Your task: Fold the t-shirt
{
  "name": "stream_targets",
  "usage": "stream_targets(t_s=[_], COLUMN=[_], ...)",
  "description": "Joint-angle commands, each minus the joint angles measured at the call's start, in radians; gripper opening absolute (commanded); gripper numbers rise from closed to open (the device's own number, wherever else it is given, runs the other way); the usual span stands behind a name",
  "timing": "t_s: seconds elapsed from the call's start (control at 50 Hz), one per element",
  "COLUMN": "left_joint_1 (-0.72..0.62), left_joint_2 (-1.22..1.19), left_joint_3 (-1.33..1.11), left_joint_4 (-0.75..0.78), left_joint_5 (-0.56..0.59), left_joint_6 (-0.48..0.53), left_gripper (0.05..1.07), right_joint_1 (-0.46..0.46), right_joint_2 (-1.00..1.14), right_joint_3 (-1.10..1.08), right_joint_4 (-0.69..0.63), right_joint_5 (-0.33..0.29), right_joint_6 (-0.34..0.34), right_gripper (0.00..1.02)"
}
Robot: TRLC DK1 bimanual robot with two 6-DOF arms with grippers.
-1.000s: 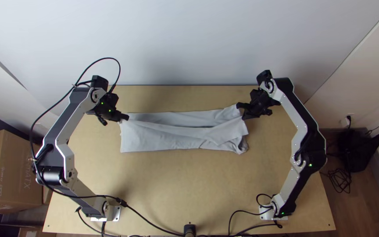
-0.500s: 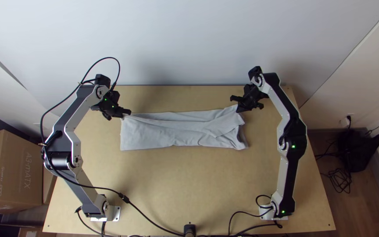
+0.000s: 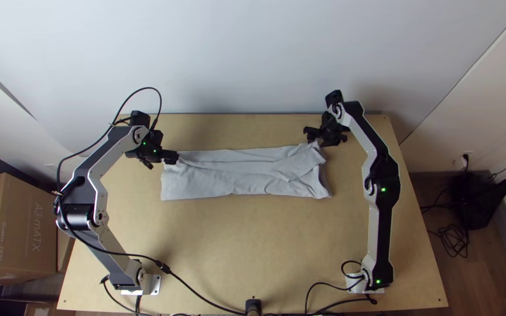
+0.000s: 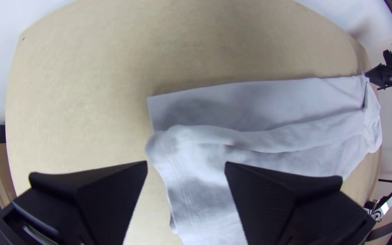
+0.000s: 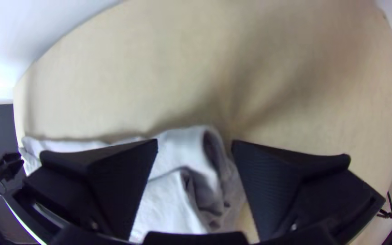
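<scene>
The light grey t-shirt (image 3: 235, 175) lies as a long folded strip across the table, with wrinkled layers at its right end. At its far left corner is my left gripper (image 3: 168, 157); in the left wrist view my left gripper (image 4: 186, 168) stands open, with a hemmed part of the shirt (image 4: 191, 190) between its fingers. My right gripper (image 3: 317, 139) is at the far right corner. In the right wrist view my right gripper (image 5: 194, 147) is open too, around a raised, bunched corner of cloth (image 5: 182, 149).
The wooden table (image 3: 235, 251) has bare surface in front of the shirt and a strip behind it, up to the wall (image 3: 247, 58). Black cables (image 3: 206, 298) run along the near edge. A cardboard box (image 3: 19, 228) stands left of the table.
The right gripper has moved left and slightly away from the near edge, and the shirt's right end has shifted only slightly. The left gripper has moved slightly right.
</scene>
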Motion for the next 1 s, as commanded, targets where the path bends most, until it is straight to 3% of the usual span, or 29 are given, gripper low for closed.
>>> stream_targets(t_s=[0.0, 0.1, 0.24, 0.36, 0.46, 0.6, 0.68, 0.8, 0.98], left_joint_1=[0.048, 0.100, 0.175, 0.243, 0.284, 0.307, 0.307, 0.295, 0.255], left_joint_2=[-0.074, -0.103, -0.114, -0.123, -0.131, -0.134, -0.136, -0.134, -0.128], left_joint_3=[-0.025, -0.036, -0.042, -0.094, -0.146, -0.211, -0.260, -0.320, -0.375], left_joint_4=[0.023, 0.017, -0.041, -0.024, -0.006, 0.031, 0.077, 0.128, 0.186], left_joint_5=[0.022, 0.093, 0.249, 0.390, 0.475, 0.509, 0.509, 0.510, 0.509], left_joint_6=[-0.029, -0.036, -0.048, -0.055, -0.061, -0.067, -0.078, -0.096, -0.134], left_gripper=[1.03, 1.03, 1.03, 1.03, 1.03, 1.03, 1.03, 1.03, 1.03], right_joint_1=[-0.017, -0.042, -0.079, -0.120, -0.155, -0.201, -0.211, -0.218, -0.218], right_joint_2=[-0.132, -0.239, -0.354, -0.440, -0.505, -0.571, -0.603, -0.644, -0.701], right_joint_3=[-0.097, -0.202, -0.278, -0.314, -0.324, -0.324, -0.329, -0.344, -0.380], right_joint_4=[0.122, 0.230, 0.242, 0.242, 0.240, 0.239, 0.237, 0.234, 0.230], right_joint_5=[0.047, 0.058, 0.027, -0.117, -0.299, -0.585, -0.691, -0.784, -0.813], right_joint_6=[0.031, 0.040, 0.092, 0.183, 0.278, 0.411, 0.440, 0.443, 0.443], right_gripper=[0.99, 0.99, 0.99, 0.99, 0.99, 0.99, 0.99, 0.99, 0.99])
